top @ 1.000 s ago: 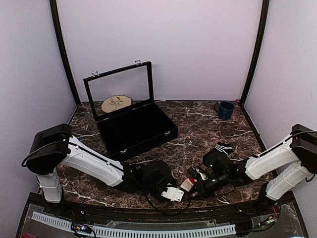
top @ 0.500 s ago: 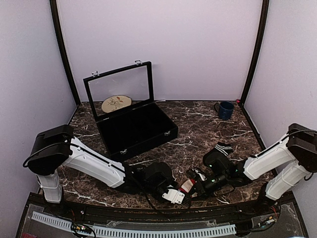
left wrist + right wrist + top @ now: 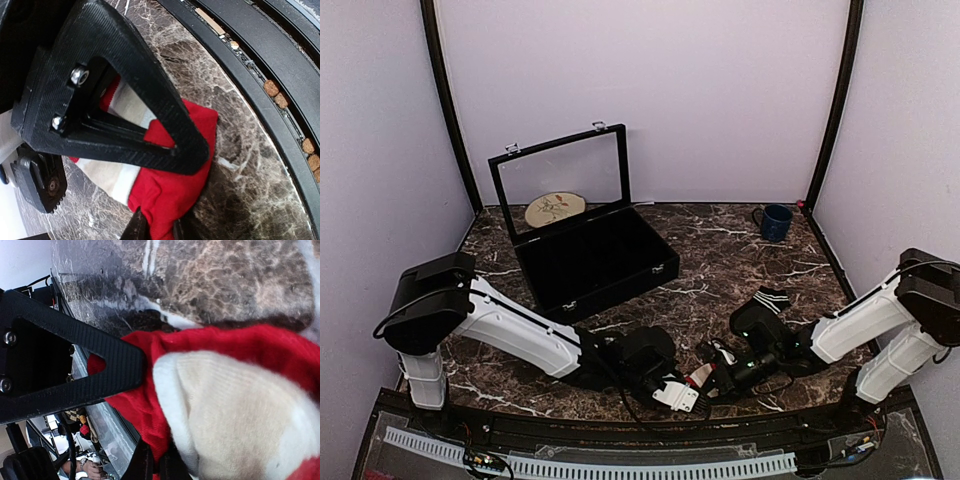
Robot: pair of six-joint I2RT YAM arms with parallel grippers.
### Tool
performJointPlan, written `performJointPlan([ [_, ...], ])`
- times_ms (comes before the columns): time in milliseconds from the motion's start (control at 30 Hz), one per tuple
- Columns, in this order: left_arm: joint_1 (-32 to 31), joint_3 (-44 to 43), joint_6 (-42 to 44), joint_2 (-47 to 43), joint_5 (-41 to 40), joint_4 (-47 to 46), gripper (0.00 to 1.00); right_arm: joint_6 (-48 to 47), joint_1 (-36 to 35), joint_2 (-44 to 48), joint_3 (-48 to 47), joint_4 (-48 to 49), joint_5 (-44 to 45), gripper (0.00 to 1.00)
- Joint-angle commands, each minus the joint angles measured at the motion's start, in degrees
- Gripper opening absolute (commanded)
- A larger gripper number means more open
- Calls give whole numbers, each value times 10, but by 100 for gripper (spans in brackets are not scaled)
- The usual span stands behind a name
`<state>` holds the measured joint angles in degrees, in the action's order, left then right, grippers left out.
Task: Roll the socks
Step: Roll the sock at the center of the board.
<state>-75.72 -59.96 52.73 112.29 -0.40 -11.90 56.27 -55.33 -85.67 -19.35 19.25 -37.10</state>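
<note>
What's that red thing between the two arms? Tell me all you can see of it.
The red sock is soft knit fabric with cream-white patches, crumpled into a folded lump on the marble table near its front edge. The left end effector grips one fold between its fingers. The right end effector pinches another, shut on the cloth.

no lettering, label, brand, number or sign can be read in any view. the round disc (image 3: 556, 208) at the back of the table (image 3: 720, 250) carries a drawing too small to make out. the red sock (image 3: 165, 190) and the black sock (image 3: 770, 299) show only patterns.
</note>
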Motion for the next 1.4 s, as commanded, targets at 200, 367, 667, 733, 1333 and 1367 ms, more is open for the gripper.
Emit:
performJointPlan([
  [200, -2, -25, -18, 39, 34, 151, 7, -34, 9, 14, -10, -57, 14, 5],
  [367, -2, -44, -29, 45, 56, 194, 5, -69, 12, 17, -35, -117, 33, 14],
  [667, 15, -121, -78, 66, 128, 342, 4, -134, 16, 34, -87, -227, 92, 24],
  [733, 20, -137, -94, 68, 142, 367, 4, -143, 19, 42, -90, -241, 107, 25],
  [1333, 77, -327, -196, 140, 322, 622, 3, -191, 22, 167, -77, -322, 236, 31],
  [1367, 79, -337, -198, 147, 325, 631, 3, -194, 21, 173, -75, -326, 244, 31],
])
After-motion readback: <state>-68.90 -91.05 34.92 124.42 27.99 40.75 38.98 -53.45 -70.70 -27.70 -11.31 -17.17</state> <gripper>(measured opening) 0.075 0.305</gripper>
